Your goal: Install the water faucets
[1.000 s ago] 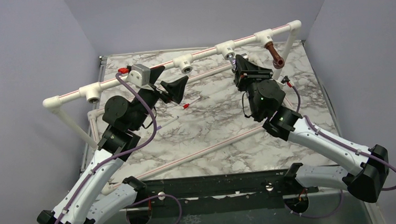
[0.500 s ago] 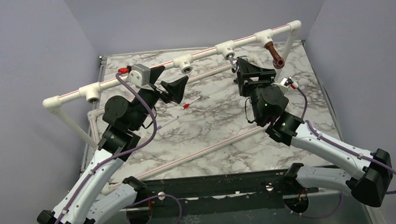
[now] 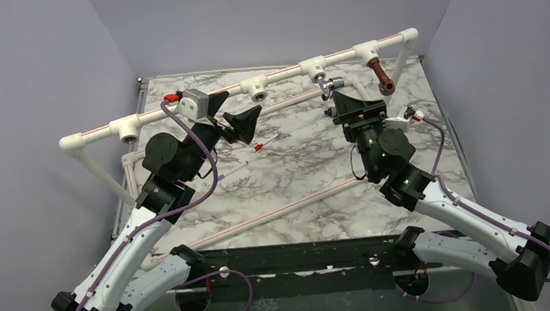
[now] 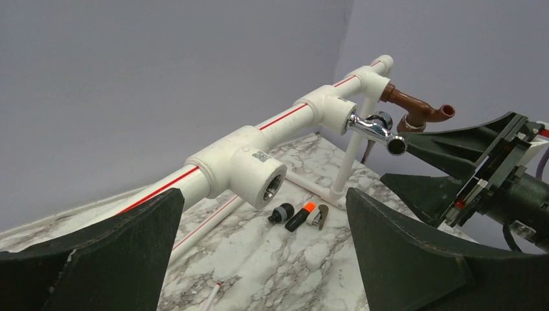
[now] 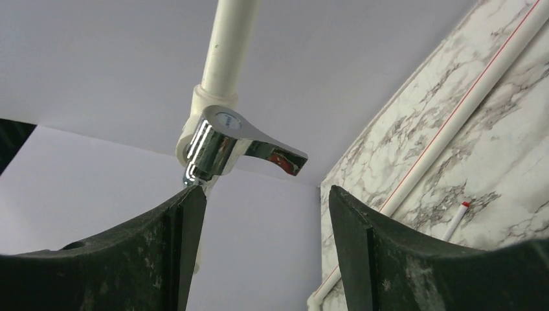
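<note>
The chrome faucet [image 3: 330,86] sticks out of a white tee socket [image 3: 315,68] on the raised pipe, its lever handle [image 5: 259,146] free. My right gripper [image 3: 349,100] sits just below and in front of it, open, with nothing between the fingers [image 5: 262,194]; the left fingertip [image 5: 192,194] is right under the chrome body [image 5: 213,152]. The reddish-brown faucet [image 3: 380,75] hangs from the tee further right and shows behind the chrome one [image 4: 375,126] as a brown spout [image 4: 417,110]. My left gripper [image 3: 243,103] stands wide open in front of an empty tee socket [image 4: 249,172].
Another empty tee [image 3: 125,128] sits at the pipe's left end. Small black and orange parts [image 4: 301,215] lie on the marble under the pipe. A red-tipped stick [image 3: 260,147] and a long pipe [image 3: 283,210] lie on the table. Grey walls close in on three sides.
My right gripper has opened and drawn back slightly from the chrome faucet, which stays in its tee socket. The left arm has not moved.
</note>
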Controlling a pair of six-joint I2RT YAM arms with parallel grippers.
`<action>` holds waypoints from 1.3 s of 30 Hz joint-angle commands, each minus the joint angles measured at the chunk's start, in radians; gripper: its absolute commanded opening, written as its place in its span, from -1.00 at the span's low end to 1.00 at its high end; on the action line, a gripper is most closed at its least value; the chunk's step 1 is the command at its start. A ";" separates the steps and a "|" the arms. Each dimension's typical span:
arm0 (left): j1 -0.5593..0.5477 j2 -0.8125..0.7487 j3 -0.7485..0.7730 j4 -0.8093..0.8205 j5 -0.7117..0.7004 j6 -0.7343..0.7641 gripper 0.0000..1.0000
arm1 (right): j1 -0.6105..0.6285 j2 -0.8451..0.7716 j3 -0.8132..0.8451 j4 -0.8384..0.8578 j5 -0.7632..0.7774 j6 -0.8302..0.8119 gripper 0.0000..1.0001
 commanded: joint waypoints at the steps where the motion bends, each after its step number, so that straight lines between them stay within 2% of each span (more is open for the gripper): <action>1: 0.001 -0.004 -0.008 0.010 -0.010 0.006 0.93 | -0.004 -0.062 0.027 -0.047 -0.065 -0.208 0.47; 7: 0.001 -0.004 -0.009 0.012 -0.009 0.006 0.93 | -0.004 -0.116 0.053 -0.066 -0.106 -0.479 0.41; 11: 0.000 -0.005 -0.007 0.012 -0.009 0.005 0.93 | -0.003 -0.139 0.080 -0.072 -0.133 -0.716 0.41; 19: -0.002 -0.008 -0.007 0.011 -0.010 0.006 0.93 | -0.004 -0.160 0.124 -0.095 -0.289 -1.346 0.36; 22: -0.002 -0.009 -0.007 0.010 -0.011 0.008 0.93 | -0.004 -0.160 0.153 -0.151 -0.419 -1.603 0.33; 26: -0.002 -0.008 -0.007 0.010 -0.011 0.009 0.93 | -0.004 -0.163 0.177 -0.225 -0.476 -1.879 0.33; 32: -0.002 -0.007 -0.007 0.009 -0.014 0.011 0.93 | -0.003 -0.170 0.152 -0.218 -0.549 -2.231 0.37; 39: -0.002 -0.009 -0.007 0.007 -0.018 0.014 0.93 | -0.004 -0.104 0.181 -0.203 -0.631 -2.509 0.40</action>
